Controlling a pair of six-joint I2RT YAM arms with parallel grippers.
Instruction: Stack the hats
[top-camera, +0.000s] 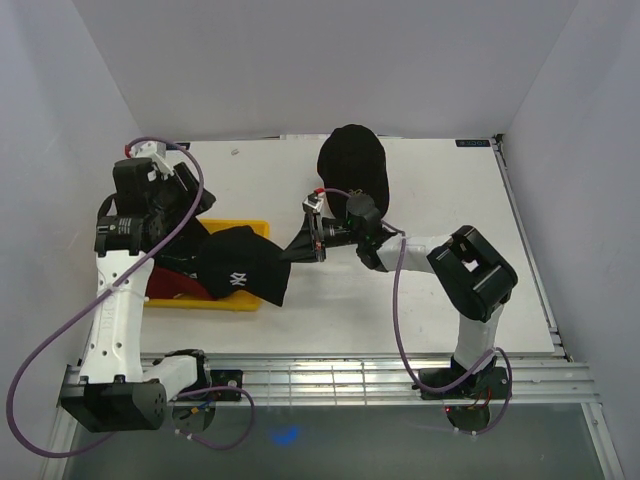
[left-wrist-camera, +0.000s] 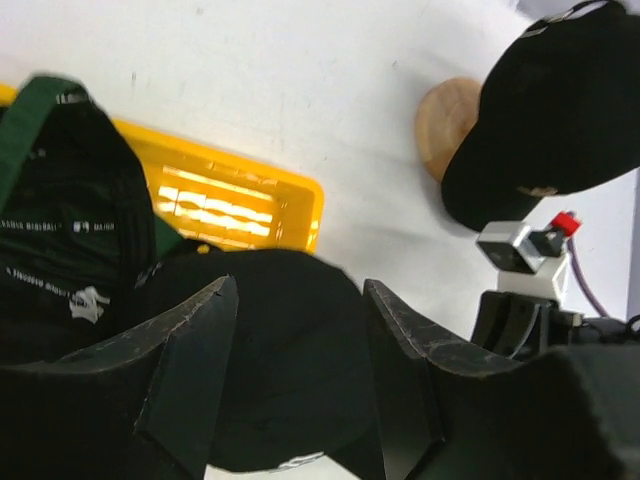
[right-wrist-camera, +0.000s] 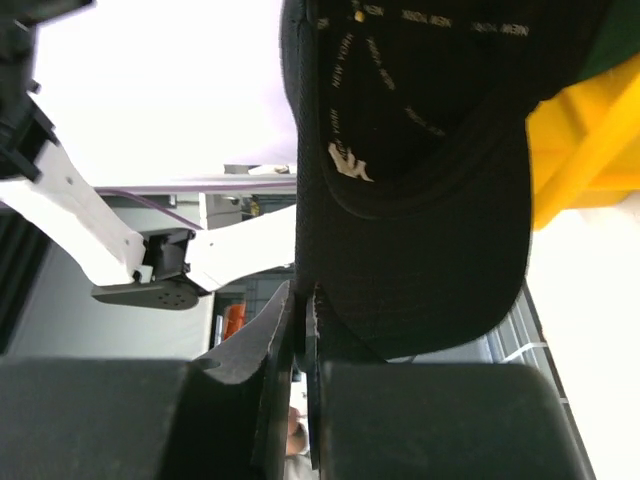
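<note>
Table (top-camera: 440, 290): white, bearing everything.
Yellow tray (top-camera: 215, 303): the landmark, lying at the table's left.
Black cap, gold emblem (top-camera: 352, 160): sitting on the wooden stand (left-wrist-camera: 448, 125), well right of the tray and farther back.
Black cap, white emblem (top-camera: 238, 265): hanging over the tray's right end.
Dark green cap (left-wrist-camera: 70, 190): lying underside up inside the tray.
Red cap (top-camera: 168, 287): showing at the tray's near left corner.
Right gripper (right-wrist-camera: 302, 320): pressing together on the white-emblem cap's brim, just right of the tray.
Left gripper (left-wrist-camera: 300, 290): fingers standing apart in the air above and behind that cap, biting no cloth.
Handling: the brim pinch should be lifting clear of the tray rim, the left coming in to steady the crown, then lowering crown over crown, brims aligned.
</note>
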